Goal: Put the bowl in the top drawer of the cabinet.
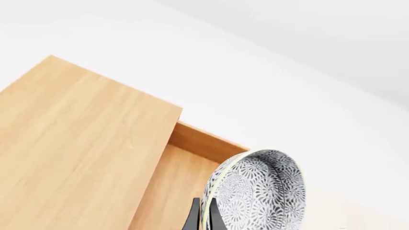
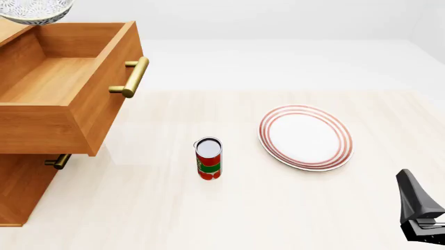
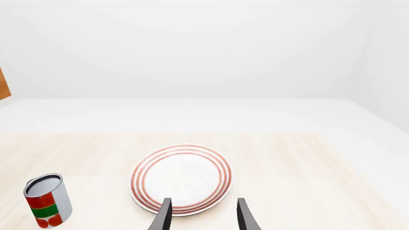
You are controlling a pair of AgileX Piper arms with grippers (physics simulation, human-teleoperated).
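Pale wood table (image 2: 160, 219), cabinet (image 2: 21, 192) at left, can (image 2: 208, 159) standing mid-table, red-ringed plate (image 2: 306, 136) apparently flat

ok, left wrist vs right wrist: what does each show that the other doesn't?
Only left wrist: the round white bowl with dark floral pattern pinched at its rim by the left end effector, over the open top drawer of the orange-brown wooden cabinet.
Only right wrist: the flat white plate with red rings, the red and green tin can, the light wooden table and the open right end effector.
Shared: only the white background and part of the cabinet.
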